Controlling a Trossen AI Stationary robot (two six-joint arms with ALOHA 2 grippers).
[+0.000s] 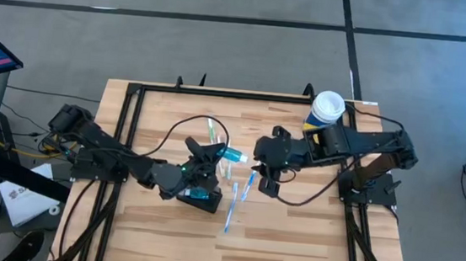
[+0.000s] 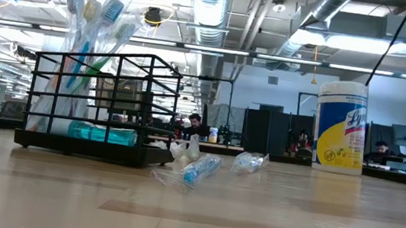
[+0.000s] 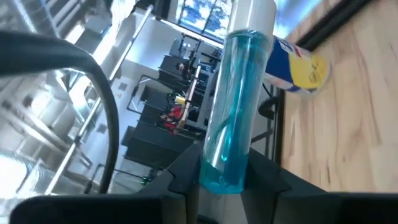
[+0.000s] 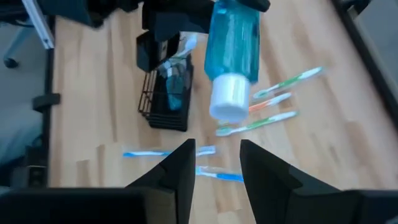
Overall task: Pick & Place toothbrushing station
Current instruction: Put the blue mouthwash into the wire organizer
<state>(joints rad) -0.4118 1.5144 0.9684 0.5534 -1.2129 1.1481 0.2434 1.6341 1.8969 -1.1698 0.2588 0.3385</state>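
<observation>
High view: wooden tabletop (image 1: 290, 245) framed by a black rail along its edges. Left gripper (image 1: 214, 156) sits near the middle, jaws closed on a clear blue bottle (image 1: 232, 155) with a white cap; left wrist view shows the bottle's base pinched between the two dark fingers (image 3: 180, 180). Right gripper (image 1: 262, 163) faces it from just beside the bottle's cap end, jaws partly apart, nothing between them; right wrist view shows a loose toothbrush on the wood below, through the gap.

Toothbrushing station (image 1: 202, 197), a black wire-sided holder, stands on the tabletop under the left wrist, toward the front-centre. Low view shows wrapped toothbrushes (image 2: 91, 17) upright in it and a teal item lying on its floor.

Loose toothbrushes (image 1: 235, 205) lie just right of the holder; more lie near the left gripper (image 1: 212, 133). Open wood remains across the front right and the back left of the tabletop.

White-lidded round canister (image 1: 326, 107) stands at the back right rail, beside the right arm. Its yellow-and-white label shows white script on blue starting "Ly"; the rest cannot be read.

Low view background: people seated at desks far behind.
</observation>
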